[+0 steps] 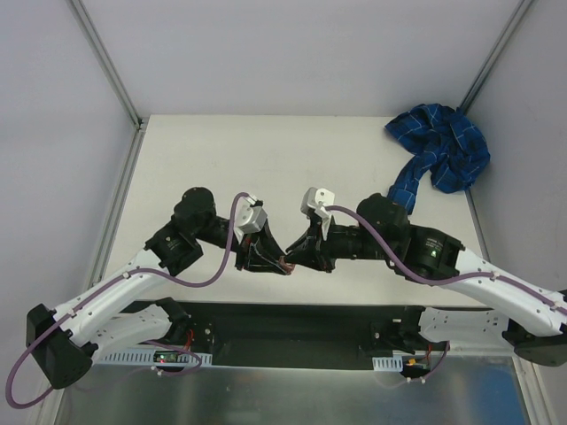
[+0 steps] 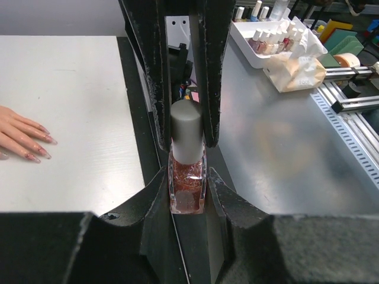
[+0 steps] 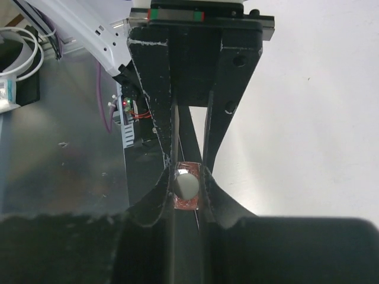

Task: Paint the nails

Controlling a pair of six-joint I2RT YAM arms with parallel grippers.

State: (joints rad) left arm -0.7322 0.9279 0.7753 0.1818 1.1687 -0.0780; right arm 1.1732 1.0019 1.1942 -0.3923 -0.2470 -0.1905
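Note:
A small clear bottle (image 2: 188, 190) of red glittery polish with a pale grey cap (image 2: 187, 127) is clamped in my left gripper (image 2: 187, 176), which is shut on its glass body. My right gripper (image 3: 186, 177) faces it head-on and is shut on the cap (image 3: 186, 187). The two grippers meet high above the table's near edge (image 1: 285, 261). The fake hand (image 2: 18, 133) lies on the white table to the left in the left wrist view, with its pinkish nails (image 2: 46, 141) pointing right. Its blue plaid sleeve (image 1: 440, 150) lies at the far right corner. From above, the right arm hides the hand.
A black strip (image 2: 133, 118) runs along the table's near edge, with a metal bench (image 2: 278, 154) beyond it. On the bench stand a white tray (image 2: 275, 35) of several polish bottles and a tan bag (image 2: 296, 71). Frame posts rise at the table's far corners.

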